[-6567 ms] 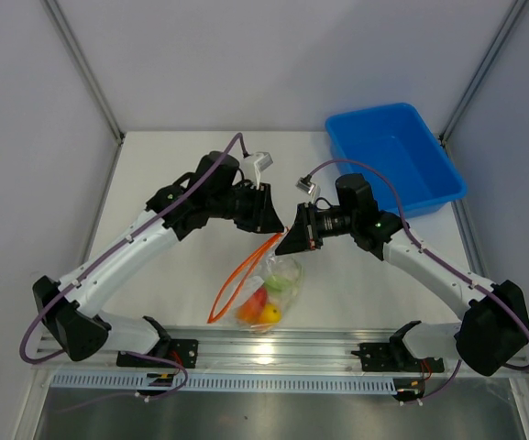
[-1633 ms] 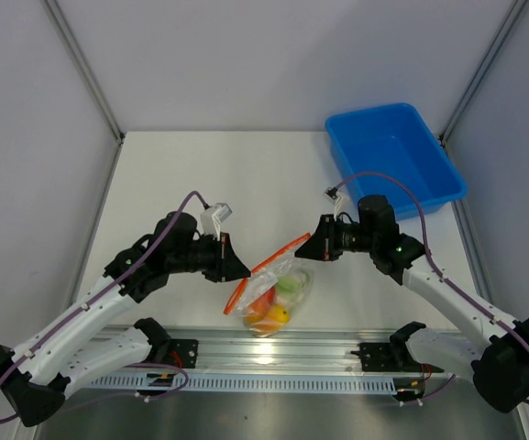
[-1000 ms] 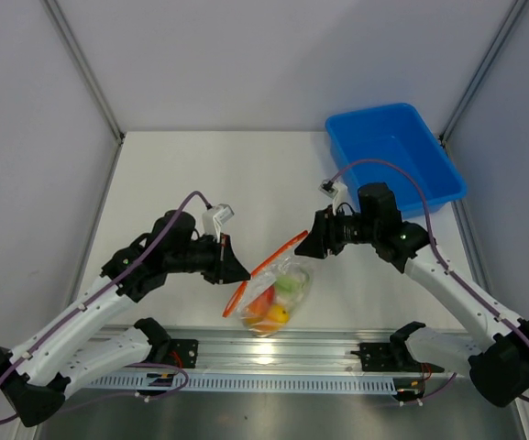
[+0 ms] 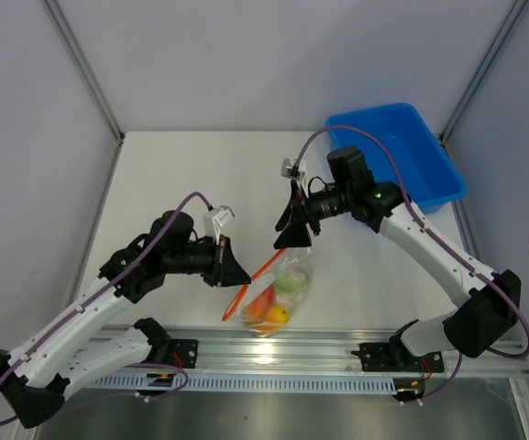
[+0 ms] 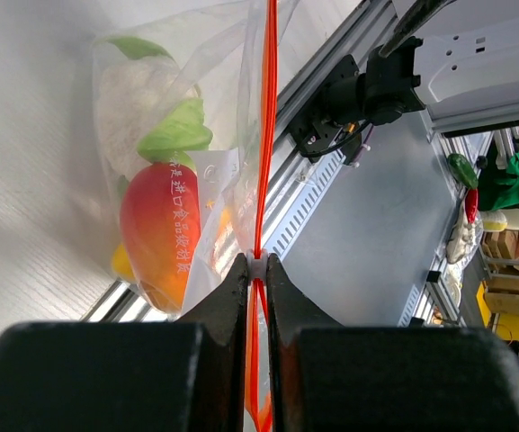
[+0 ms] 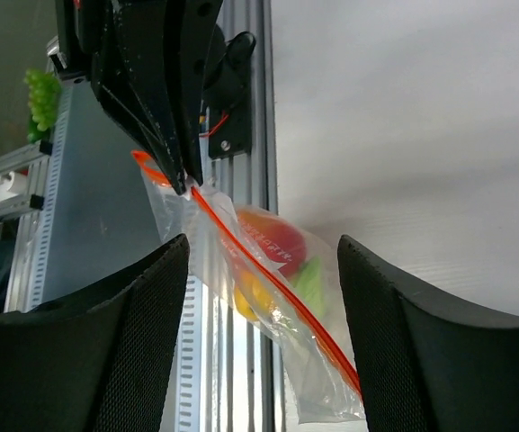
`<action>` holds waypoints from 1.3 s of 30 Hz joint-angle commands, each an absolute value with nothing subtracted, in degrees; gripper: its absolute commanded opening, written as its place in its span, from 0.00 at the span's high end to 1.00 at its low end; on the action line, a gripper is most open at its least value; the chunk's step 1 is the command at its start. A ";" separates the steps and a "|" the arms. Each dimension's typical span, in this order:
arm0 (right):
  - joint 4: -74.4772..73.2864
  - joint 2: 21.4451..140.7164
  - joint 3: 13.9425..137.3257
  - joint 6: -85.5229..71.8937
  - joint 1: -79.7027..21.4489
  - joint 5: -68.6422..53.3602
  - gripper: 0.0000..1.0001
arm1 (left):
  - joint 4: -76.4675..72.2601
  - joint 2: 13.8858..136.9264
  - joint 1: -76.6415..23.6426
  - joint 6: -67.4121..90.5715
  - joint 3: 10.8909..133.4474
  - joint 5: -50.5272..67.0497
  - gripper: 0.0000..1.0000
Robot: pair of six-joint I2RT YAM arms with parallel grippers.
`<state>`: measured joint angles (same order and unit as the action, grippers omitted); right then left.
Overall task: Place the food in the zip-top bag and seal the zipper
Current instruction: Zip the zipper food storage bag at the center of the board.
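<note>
Food (image 4: 271, 304) is in the bag (image 4: 293, 282)! Left hand (image 5: 257, 268) pinches the zipper (image 5: 269, 135); right hand (image 4: 287, 240) is spread, gripping nothing. Sealing probably remains.

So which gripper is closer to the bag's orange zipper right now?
Left. The left gripper is clamped shut right on the zipper. The right gripper hangs open off the strip's far end, not touching it.

One clear zip-top bag (image 4: 293, 280) is held up by the left pincer, with one zipper (image 5: 268, 117). It holds three toy foods: one cauliflower lump (image 4: 287, 286), one yellow-orange piece (image 4: 272, 316) and one red-orange piece (image 4: 258, 302). There are two pincers, left (image 4: 242, 275) and right (image 4: 287, 240), and one blue bin (image 4: 394, 158).
</note>
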<state>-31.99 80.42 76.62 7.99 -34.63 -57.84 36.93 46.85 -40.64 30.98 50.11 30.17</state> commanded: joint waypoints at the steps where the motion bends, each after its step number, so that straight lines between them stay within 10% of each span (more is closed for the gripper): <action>1: -36.81 82.61 80.07 12.65 -35.86 -62.49 0.32 | 34.63 46.32 -40.78 31.11 51.24 31.73 0.99; 31: -47.90 88.24 82.53 19.25 -44.30 -50.45 0.52 | 36.65 47.20 -40.78 30.94 52.03 30.59 0.99; 39: -47.03 88.59 82.62 18.11 -44.30 -47.73 1.00 | 38.58 47.11 -40.69 30.76 52.47 29.27 0.99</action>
<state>-47.81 88.75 80.27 18.09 -44.05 -49.93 37.63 47.57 -40.64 31.00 50.13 29.69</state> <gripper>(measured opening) 0.023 0.080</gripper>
